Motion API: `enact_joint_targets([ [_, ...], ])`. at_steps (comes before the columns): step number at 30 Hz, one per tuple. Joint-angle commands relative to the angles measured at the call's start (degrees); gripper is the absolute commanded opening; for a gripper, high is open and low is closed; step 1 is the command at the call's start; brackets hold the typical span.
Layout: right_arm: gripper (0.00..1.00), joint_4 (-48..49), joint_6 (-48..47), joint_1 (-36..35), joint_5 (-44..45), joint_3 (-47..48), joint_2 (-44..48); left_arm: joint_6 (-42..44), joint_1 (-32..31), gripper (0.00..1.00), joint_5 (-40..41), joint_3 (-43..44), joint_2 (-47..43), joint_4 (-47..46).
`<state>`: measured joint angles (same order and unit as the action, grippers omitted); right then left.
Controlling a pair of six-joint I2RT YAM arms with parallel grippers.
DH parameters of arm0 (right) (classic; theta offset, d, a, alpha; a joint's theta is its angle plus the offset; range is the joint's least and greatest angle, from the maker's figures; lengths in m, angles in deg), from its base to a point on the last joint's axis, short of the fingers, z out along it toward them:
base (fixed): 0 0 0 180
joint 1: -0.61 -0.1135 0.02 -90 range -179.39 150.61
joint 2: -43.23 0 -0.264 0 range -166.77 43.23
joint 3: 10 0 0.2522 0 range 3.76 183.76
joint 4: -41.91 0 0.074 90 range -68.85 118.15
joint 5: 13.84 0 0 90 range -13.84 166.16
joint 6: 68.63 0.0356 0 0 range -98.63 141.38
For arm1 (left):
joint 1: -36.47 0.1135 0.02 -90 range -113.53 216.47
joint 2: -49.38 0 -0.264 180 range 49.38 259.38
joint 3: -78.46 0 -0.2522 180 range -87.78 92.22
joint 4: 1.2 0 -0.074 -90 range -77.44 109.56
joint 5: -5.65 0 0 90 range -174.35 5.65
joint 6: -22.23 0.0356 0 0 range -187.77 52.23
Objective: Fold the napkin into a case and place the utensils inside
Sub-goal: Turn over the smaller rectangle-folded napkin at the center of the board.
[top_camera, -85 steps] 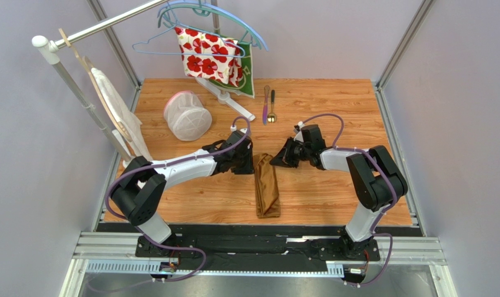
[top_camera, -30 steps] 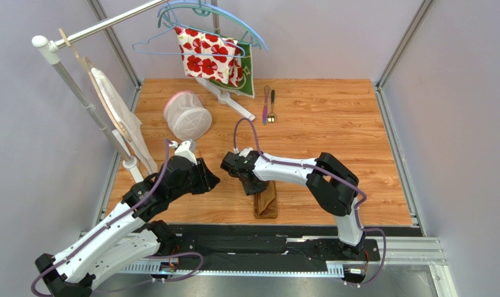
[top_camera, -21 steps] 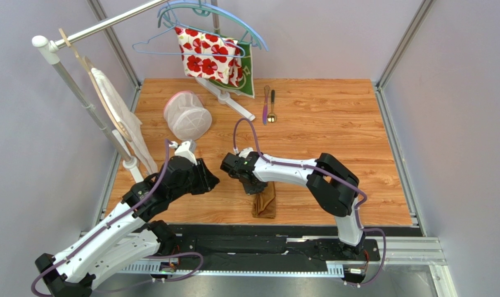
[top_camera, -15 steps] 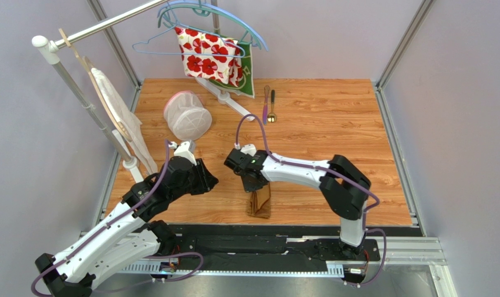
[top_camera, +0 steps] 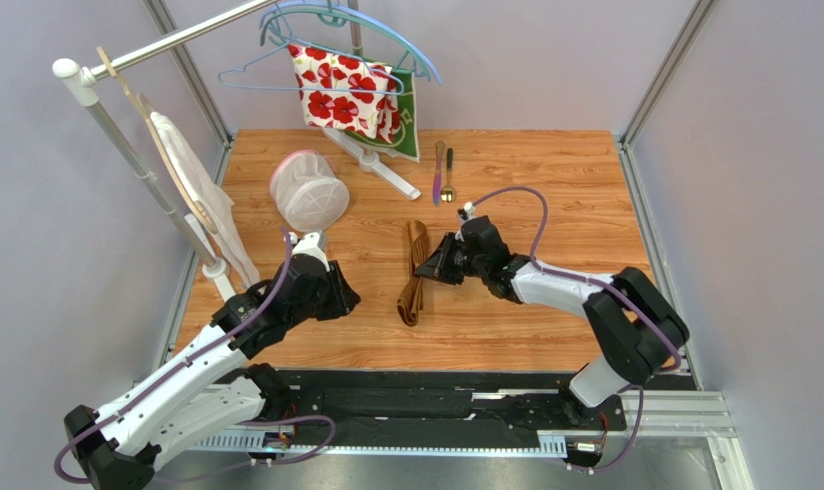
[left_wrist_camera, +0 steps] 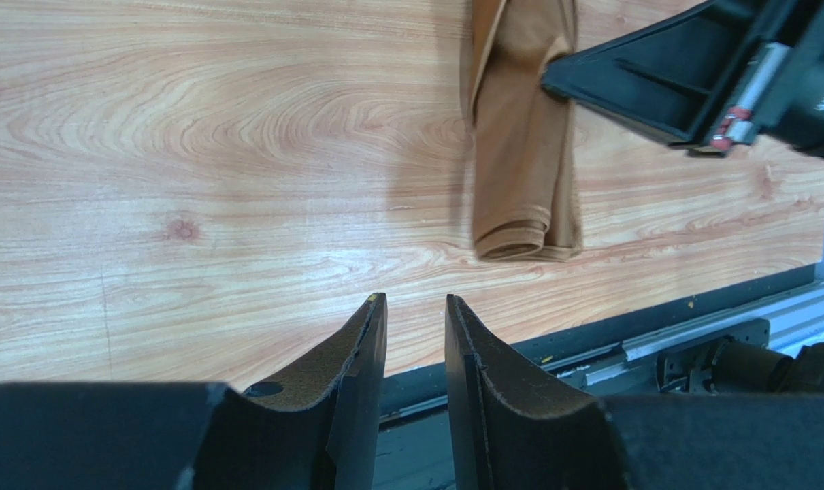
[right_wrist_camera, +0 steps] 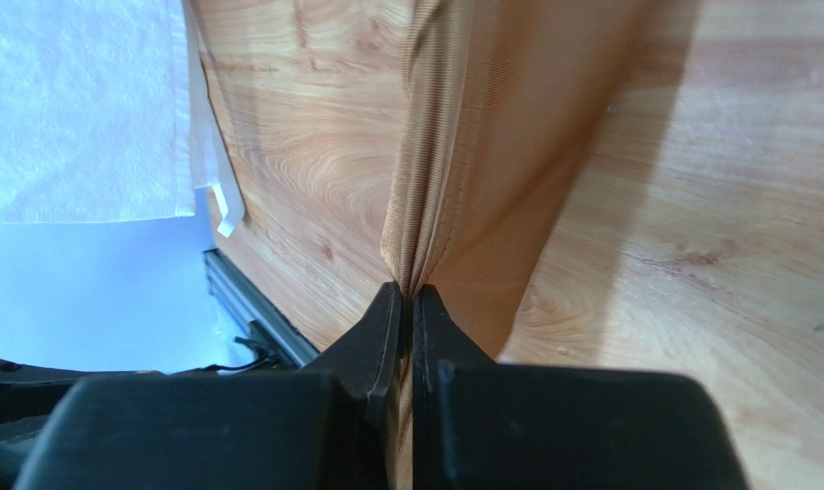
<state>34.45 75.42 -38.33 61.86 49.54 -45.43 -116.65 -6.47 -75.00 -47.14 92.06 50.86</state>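
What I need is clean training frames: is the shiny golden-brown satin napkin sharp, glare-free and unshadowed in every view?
Top external: golden-brown satin napkin small, sharp, evenly lit. Left wrist: sharp, soft shadow beside it. Right wrist: weave sharp, broad shadow alongside, white area top left bright.

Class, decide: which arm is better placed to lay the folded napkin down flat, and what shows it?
Right. The right pincer is shut on the napkin; the left pincer hangs open, apart from the cloth, holding nothing.
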Motion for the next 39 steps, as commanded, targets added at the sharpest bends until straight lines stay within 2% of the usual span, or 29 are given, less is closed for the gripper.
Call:
enact_joint_targets([
  [1, 0.0, 29.27, 11.51, 1.93, -10.39, -6.39, -5.45, 1.6, 0.22, 0.36, -0.03, 2.33, 1.53, -2.27],
  [5, 0.0, 44.97, 16.44, 3.78, -11.44, -12.89, -9.15, 2.39, 0.22, 0.36, -0.82, 3.3, 4.25, -3.06],
  [12, 0.0, 58.28, 18.2, 7.03, -12.76, -23.71, -10.21, 2.92, 0.22, 0.36, -1.61, 3.39, 6.1, -5.43],
  [17, 0.0, 65.13, 19.61, 9.49, -13.47, -30.64, -9.6, 3.18, 0.22, 0.36, -3.19, 3.83, 8.64, -7.8],
  [20, 0.01, 65.67, 19.61, 10.37, -13.29, -32.85, -9.86, 3.79, 0.22, 0.36, -4.41, 4.36, 10.31, -8.94],
  [26, 0.06, 72.7, 21.46, 14.58, -13.46, -40.85, -11.09, 5.2, 0.14, 0.36, -7.58, 4.01, 12.78, -12.29],
  [28, 0.11, 73.5, 21.46, 16.17, -13.99, -43.05, -10.92, 5.81, 0.22, 0.36, -8.46, 3.66, 13.74, -13.34],
  [32, 0.25, 69.56, 20.76, 17.49, -14.79, -45.34, -8.56, 6.34, 0.14, 0.36, -11.53, 3.57, 16.29, -16.24],
  [33, 0.36, 66.41, 20.32, 17.84, -15.57, -45.34, -7.24, 6.6, 0.14, 0.36, -12.59, 3.57, 16.91, -17.03],
  [34, 0.39, 57.5, 18.05, 17.93, -15.93, -44.38, -5.83, 7.48, 0.14, 0.36, -13.81, 3.57, 18.48, -19.12],
  [36, 0.45, 45.87, 14.36, 18.02, -15.85, -42.62, 1.97, 8.45, -0.3, 0.36, -17.15, 3.91, 20.33, -20.98],
  [38, 0.48, 24.28, 7.08, 18.02, -13.75, -38.68, 10.48, 9.42, -1.27, 0.35, -19.52, 4.53, 23.49, -23.71],
  [39, 0.51, 14.27, 3.56, 17.93, -9.56, -36.31, 19.92, 9.68, -2.58, 0.34, -19.89, 5.4, 24.64, -24.15],
])
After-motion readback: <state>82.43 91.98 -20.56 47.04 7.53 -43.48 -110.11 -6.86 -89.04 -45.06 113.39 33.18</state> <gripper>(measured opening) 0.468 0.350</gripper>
